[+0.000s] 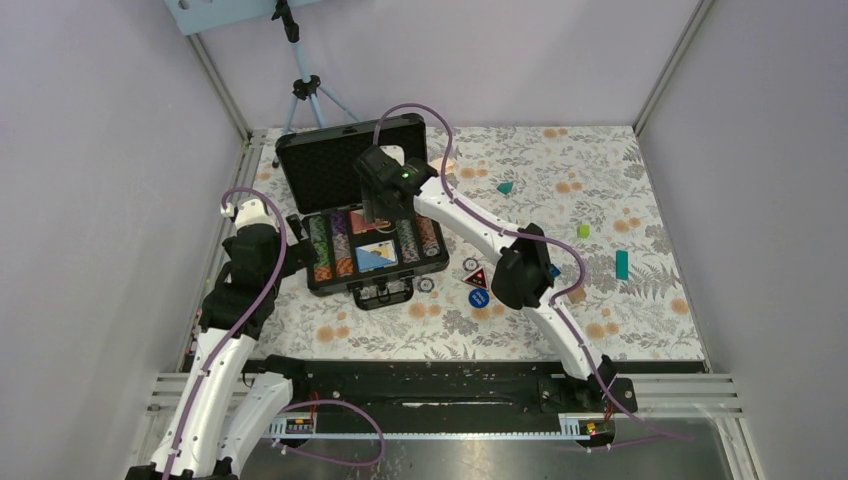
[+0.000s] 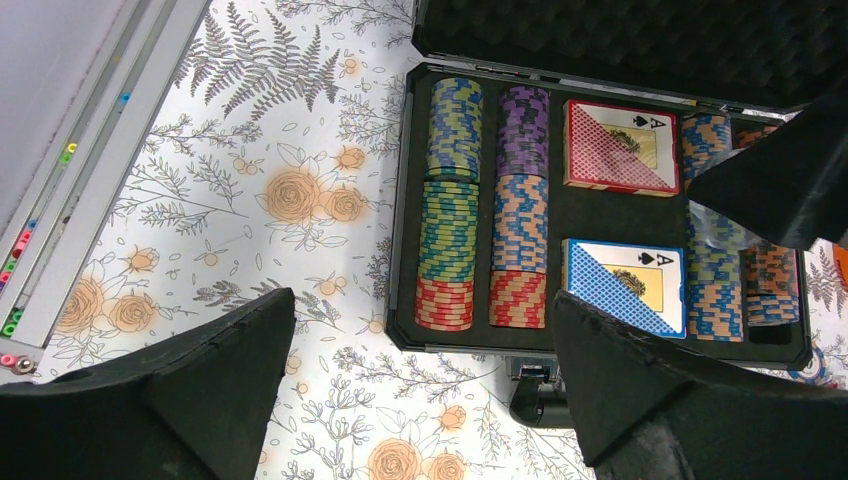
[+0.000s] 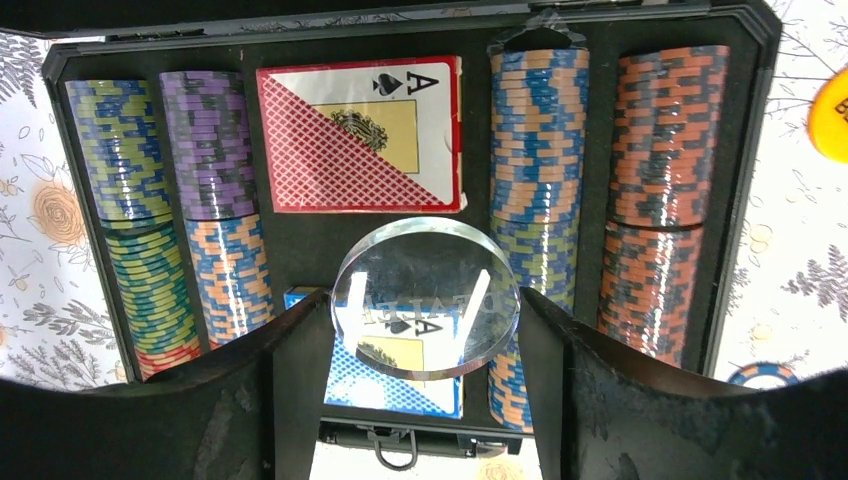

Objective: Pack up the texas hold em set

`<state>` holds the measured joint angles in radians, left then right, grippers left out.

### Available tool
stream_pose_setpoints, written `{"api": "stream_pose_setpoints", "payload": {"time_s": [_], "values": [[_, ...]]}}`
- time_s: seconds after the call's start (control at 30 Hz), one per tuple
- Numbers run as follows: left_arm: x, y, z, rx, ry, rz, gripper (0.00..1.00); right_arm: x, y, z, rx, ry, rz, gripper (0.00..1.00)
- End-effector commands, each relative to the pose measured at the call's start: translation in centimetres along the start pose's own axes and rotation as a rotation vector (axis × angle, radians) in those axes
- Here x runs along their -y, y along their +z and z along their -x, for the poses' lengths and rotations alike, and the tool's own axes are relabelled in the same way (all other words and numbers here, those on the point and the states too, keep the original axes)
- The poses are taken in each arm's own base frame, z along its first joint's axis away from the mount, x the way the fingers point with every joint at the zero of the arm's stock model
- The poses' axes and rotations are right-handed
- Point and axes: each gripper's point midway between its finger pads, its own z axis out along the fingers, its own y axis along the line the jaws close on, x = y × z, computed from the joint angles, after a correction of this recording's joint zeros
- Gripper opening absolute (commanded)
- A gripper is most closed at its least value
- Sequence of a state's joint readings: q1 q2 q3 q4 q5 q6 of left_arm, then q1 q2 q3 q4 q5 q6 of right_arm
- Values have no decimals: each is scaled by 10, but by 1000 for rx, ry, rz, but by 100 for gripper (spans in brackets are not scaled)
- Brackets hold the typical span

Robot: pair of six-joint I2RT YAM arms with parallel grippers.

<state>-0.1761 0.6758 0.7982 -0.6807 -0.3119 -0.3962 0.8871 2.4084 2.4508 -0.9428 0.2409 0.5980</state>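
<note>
Leftmost, the left gripper (image 2: 422, 300) hangs wide and empty near the left end of the briefcase (image 1: 325, 175) on the floral surface (image 1: 620, 180). Glossy striped chips (image 3: 665, 130) flank the red deck (image 3: 360, 135) in dark foam. Above the middle column, over the blue deck (image 3: 395, 390), the right gripper (image 3: 425, 310) pinches a clear round disc (image 3: 427, 260) by its rim, so a straight lowering looks likely.

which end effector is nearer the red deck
Right. The right end effector holds a clear disc over the case, beside the red card deck; the left end effector hovers left of it.
</note>
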Motion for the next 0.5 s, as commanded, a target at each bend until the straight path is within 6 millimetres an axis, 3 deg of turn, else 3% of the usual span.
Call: {"api": "stream_pose_setpoints", "payload": {"time_s": [0.0, 0.3, 0.47], "values": [[3, -5, 20, 64, -21, -5, 99, -16, 9, 8, 32, -2, 63, 49], [3, -5, 20, 63, -21, -5, 99, -37, 35, 20, 102, -15, 123, 50], [3, -5, 20, 62, -20, -5, 99, -39, 46, 23, 134, -40, 120, 51]]}}
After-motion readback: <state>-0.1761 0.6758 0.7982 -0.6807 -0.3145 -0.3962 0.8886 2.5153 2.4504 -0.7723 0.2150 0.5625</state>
